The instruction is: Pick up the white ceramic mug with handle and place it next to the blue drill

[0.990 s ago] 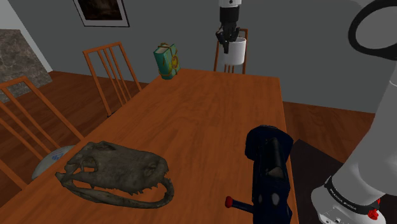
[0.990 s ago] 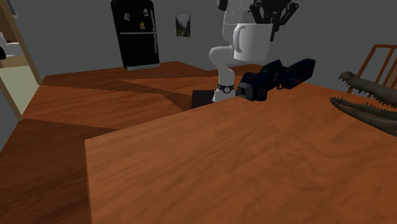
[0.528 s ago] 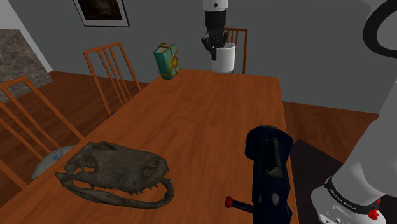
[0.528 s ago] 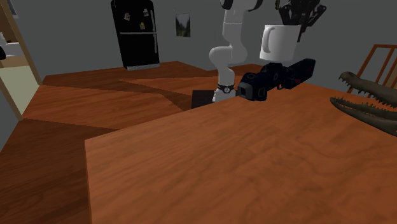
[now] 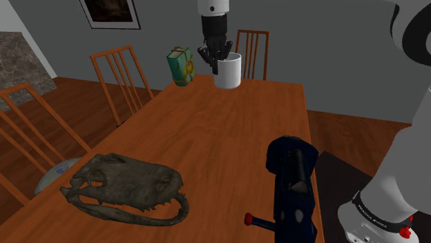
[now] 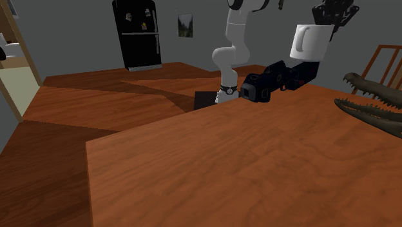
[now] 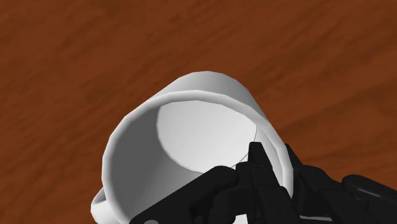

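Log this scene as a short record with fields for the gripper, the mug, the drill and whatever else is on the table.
gripper: shut on mug, clasping its rim
mug: white, upright, held in the air over the table
drill: dark blue, lying on the table, apart from the mug
other things: animal skull; green box at the far end

The gripper (image 5: 217,61), clamped on the rim of the white mug (image 5: 228,72), carries it toward the shoulder view's left and a little lower, off the chair back (image 5: 251,52) it covered a second ago and over the far end of the table (image 5: 221,131). In the second exterior view the mug slides right, from in front of the arm (image 6: 235,39) to above the drill (image 6: 270,80) at its right end
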Tool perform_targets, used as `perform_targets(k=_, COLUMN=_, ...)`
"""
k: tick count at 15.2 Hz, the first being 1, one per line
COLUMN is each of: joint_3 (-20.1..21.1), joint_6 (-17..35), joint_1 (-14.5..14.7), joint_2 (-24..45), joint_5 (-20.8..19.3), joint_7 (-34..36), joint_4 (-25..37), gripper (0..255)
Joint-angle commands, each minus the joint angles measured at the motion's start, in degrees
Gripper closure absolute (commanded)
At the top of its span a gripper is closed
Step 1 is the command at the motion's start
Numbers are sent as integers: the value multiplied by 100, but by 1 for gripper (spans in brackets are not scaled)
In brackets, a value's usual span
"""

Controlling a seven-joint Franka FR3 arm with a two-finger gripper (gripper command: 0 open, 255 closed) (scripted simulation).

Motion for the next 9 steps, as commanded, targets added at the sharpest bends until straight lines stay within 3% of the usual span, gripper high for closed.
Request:
perform_targets(k=1, joint_3=104, joint_6=-50, joint_1=158, joint_2=91, joint_5=-20, joint_7=269, joint_4=138, gripper=255)
perform_targets(k=9, joint_3=494, joint_6=-309, joint_1=857, joint_2=715, joint_5=-161, joint_7=1307, joint_4=1009, gripper=255)
